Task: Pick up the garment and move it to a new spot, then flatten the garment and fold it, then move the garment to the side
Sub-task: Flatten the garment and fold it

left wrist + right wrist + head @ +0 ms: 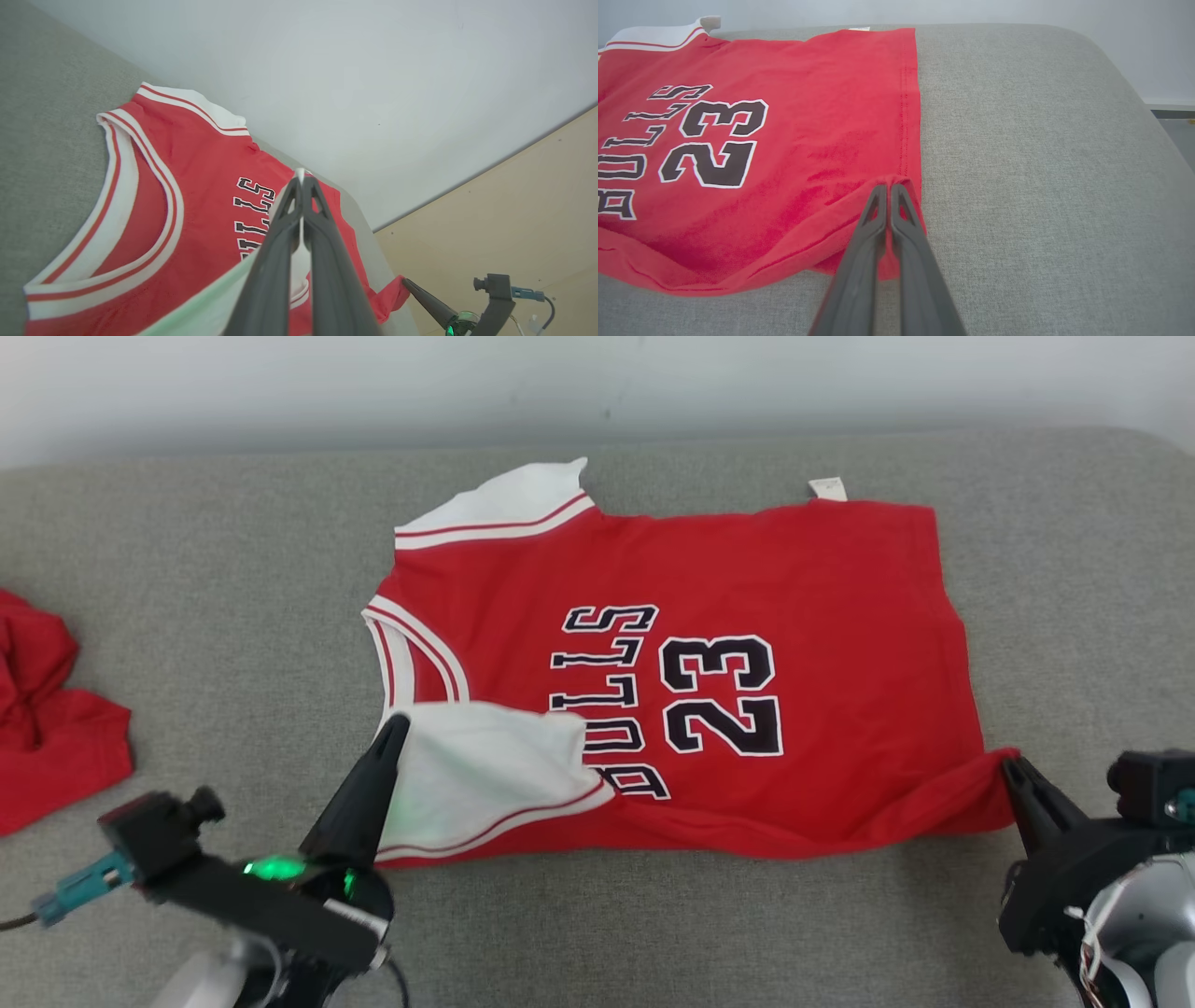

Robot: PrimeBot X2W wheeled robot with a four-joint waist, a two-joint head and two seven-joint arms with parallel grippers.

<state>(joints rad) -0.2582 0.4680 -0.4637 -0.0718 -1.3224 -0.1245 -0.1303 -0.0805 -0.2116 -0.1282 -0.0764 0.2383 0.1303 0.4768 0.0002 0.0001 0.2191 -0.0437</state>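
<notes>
On the middle of the grey woven-fabric cushion we have the red sleeveless basketball jersey with white trim and black lettering, spread mostly flat. Long axis runs across the cushion: collar end toward the cushion's left side, hem toward its right.

The left end effector is clenched on the white shoulder flap, which is turned over onto the lettering at the jersey's near edge; the wrist view shows white cloth pinched between the fingers. The right end effector is clenched on the near hem corner, red cloth bunched at the tips.

Key relation: both grips sit on the long edge nearest the cushion's front, one per end, and the jersey body lies beyond them toward the cushion's back. We judge a lengthwise fold is next, carrying that edge backward with both arms level.

A crumpled red cloth heap sits at the cushion's left edge, well apart.
</notes>
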